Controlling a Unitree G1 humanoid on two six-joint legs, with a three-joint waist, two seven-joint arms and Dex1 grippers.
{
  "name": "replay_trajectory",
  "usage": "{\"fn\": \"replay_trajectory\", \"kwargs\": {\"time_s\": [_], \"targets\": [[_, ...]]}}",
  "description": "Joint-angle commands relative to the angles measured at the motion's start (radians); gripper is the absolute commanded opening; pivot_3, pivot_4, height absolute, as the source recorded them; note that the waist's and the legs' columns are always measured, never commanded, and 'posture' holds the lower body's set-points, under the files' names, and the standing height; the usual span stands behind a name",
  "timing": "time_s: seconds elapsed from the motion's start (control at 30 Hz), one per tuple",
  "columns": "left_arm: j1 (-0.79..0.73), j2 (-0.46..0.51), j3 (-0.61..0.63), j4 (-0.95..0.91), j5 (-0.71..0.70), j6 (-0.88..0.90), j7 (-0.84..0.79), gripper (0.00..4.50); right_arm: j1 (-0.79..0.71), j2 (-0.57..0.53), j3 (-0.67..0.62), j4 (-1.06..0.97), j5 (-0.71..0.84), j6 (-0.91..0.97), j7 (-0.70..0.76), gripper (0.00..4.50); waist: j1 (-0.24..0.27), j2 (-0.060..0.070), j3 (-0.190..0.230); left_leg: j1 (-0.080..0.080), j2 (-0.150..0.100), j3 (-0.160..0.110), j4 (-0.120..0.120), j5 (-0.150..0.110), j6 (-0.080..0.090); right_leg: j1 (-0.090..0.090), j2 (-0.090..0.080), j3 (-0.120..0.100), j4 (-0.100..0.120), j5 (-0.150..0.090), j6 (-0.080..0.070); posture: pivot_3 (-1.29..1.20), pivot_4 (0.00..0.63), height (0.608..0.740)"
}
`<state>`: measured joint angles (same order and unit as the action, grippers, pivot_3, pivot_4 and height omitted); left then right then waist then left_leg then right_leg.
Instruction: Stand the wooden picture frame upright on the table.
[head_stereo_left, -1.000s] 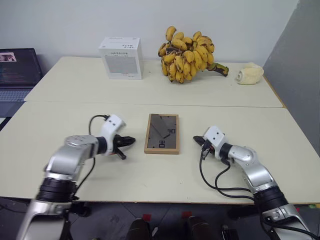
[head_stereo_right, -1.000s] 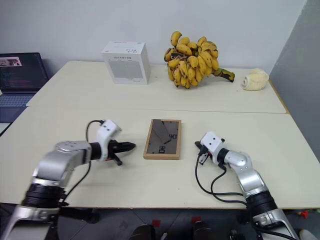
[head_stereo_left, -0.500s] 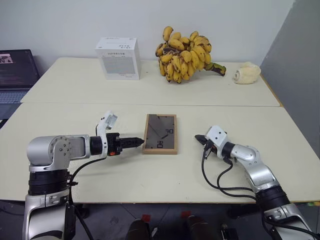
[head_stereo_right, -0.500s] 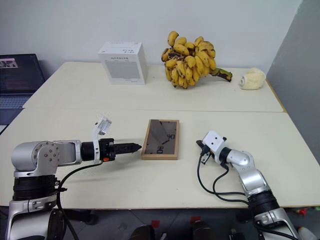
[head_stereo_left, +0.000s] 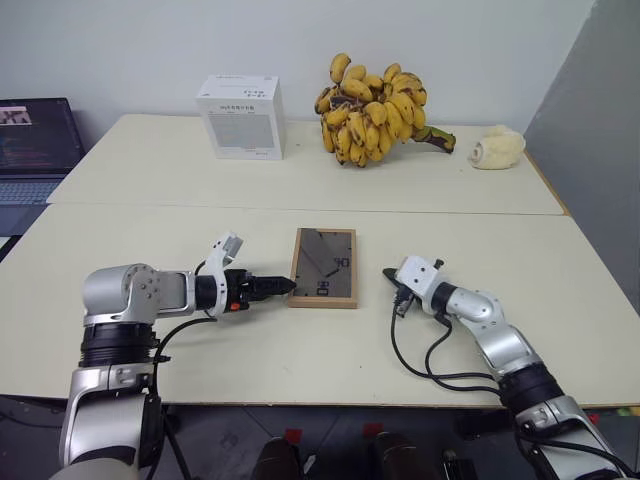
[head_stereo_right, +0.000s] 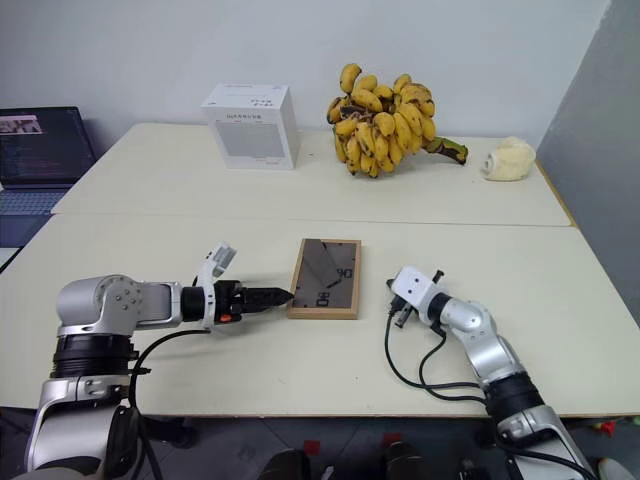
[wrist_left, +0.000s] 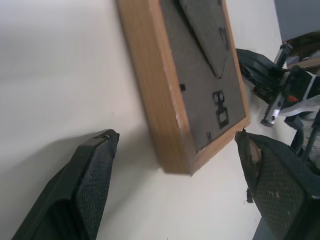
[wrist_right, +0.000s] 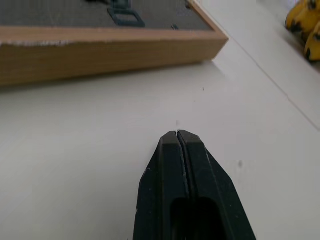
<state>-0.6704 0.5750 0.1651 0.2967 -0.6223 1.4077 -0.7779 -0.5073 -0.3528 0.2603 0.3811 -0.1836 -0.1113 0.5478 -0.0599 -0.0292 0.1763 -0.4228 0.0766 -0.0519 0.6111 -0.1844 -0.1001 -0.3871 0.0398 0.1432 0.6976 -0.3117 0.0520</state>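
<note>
We find the wooden picture frame (head_stereo_left: 323, 267) lying flat, back panel up, near the middle of the surface (head_stereo_left: 300, 350), so the task is barely begun. At its 9 o'clock side our left pincer (head_stereo_left: 282, 286) lies low and nearly level, its fingers spread wide about the frame's near corner without touching it, apparently to slip around that edge for lifting. At 3 o'clock our right pincer (head_stereo_left: 390, 275) is closed on nothing, its tip aimed at the opposite edge, probably as a stop against sliding. At 12 o'clock, well apart, stand a white box (head_stereo_left: 241, 117) and bananas (head_stereo_left: 375, 107).
</note>
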Motion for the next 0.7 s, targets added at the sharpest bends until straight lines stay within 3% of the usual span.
{"fn": "replay_trajectory", "kwargs": {"time_s": [0.03,0.3,0.7], "targets": [[-0.021,-0.049,-0.035,0.072,0.011,-0.03,0.001,4.0,-0.073,0.055,0.013,0.071,-0.037,-0.037,-0.072,0.0,0.004,0.0,0.0,0.001,0.0,0.0,0.0,0.0,0.0,0.001,0.0,0.0,0.0,0.0,0.0,0.0,0.15,0.74],[-0.036,-0.092,-0.018,0.112,-0.005,-0.041,0.001,4.0,-0.127,0.154,0.035,0.117,-0.06,-0.031,-0.115,0.0,0.01,0.0,0.0,0.001,-0.002,0.0,0.0,0.0,0.0,0.002,-0.002,0.0,0.0,0.0,0.0,0.0,0.15,0.74],[-0.044,-0.119,0.04,0.105,-0.032,0.007,0.021,4.0,-0.13,0.208,0.022,0.124,-0.053,0.003,-0.136,0.0,0.008,0.0,0.0,0.001,-0.002,-0.001,0.0,0.0,0.0,0.002,-0.002,0.0,0.0,0.0,0.0,0.0,0.15,0.74]]}}
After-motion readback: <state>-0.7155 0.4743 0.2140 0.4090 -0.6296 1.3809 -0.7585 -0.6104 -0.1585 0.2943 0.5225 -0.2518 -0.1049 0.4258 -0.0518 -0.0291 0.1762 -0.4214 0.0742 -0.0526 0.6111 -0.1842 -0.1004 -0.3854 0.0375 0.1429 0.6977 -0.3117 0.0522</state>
